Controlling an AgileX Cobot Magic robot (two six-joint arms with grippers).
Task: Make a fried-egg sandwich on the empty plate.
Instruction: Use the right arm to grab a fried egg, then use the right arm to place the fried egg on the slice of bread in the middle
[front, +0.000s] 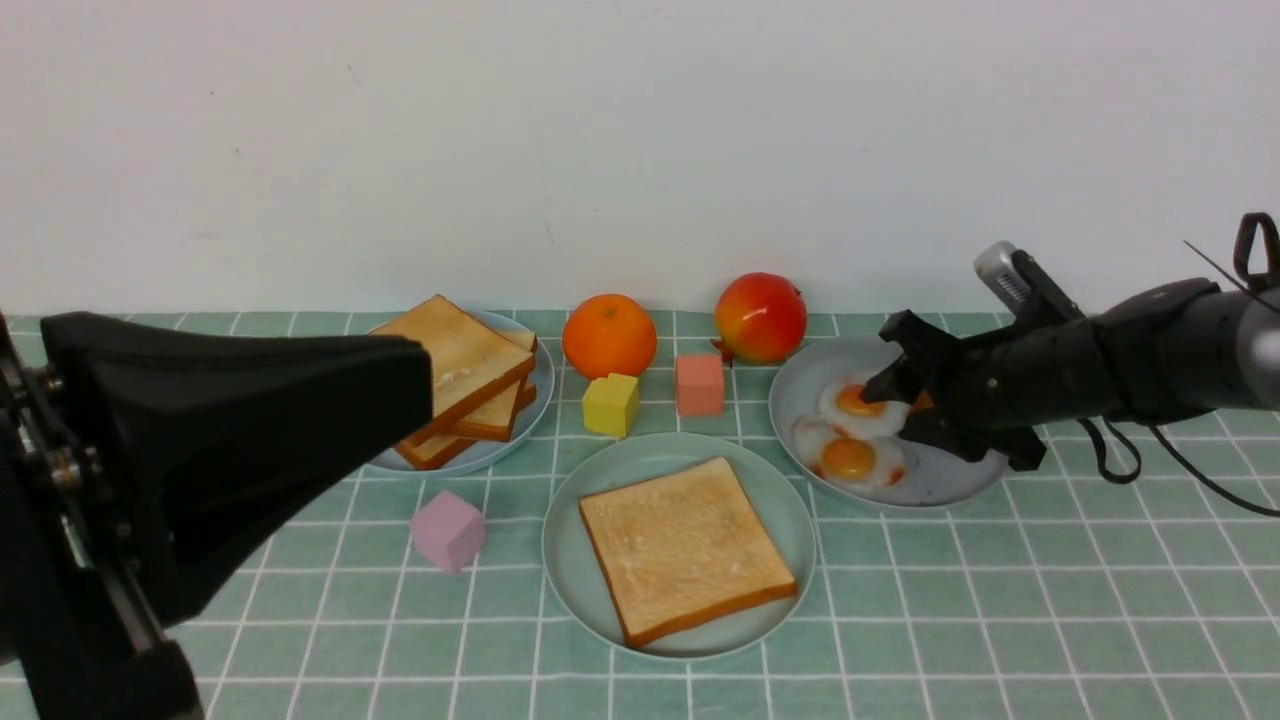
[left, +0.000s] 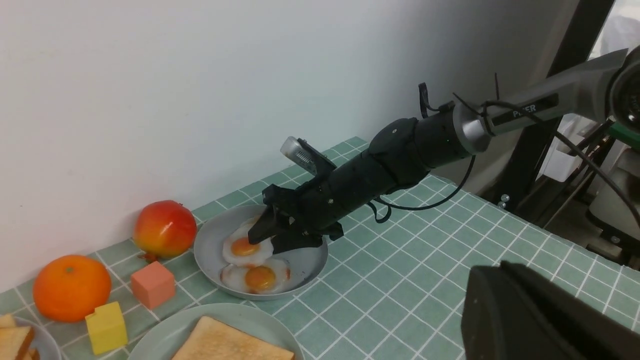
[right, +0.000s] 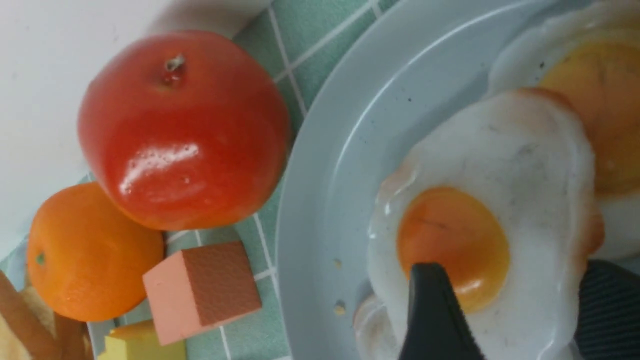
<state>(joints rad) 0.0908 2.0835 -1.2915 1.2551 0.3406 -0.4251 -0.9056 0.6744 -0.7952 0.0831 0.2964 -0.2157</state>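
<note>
Two arms in play. Right arm reaches in low from the right edge, forearm near level, wrist tipped down over a pale blue-grey round plate (front: 950, 482) at right rear. Right gripper (front: 890, 410) shows its black fingers well apart, one tip over the orange yolk, the other at the white's edge, straddling the rear white fried egg (front: 862, 405), which lies on the plate. Second fried egg (front: 850, 460) lies just in front, touching the first. Left arm is raised at left foreground, pointing right. Left gripper (front: 400, 385) is closed, its tip in front of a stack of square toast slices (front: 460, 375) on another blue-grey plate (front: 535, 400). Round mint-green plate (front: 570, 520) sits centre front, carrying one square golden-brown toast slice (front: 685, 545), flat: the sandwich so far. Behind it are a yellow block (front: 610, 404), a salmon-pink cube (front: 699, 384), a round orange (front: 609, 335) and a red apple-like fruit (front: 760, 317). A pale pink cube (front: 448, 530) sits left of the mint plate, all on green checked cloth (front: 1000, 620)
</note>
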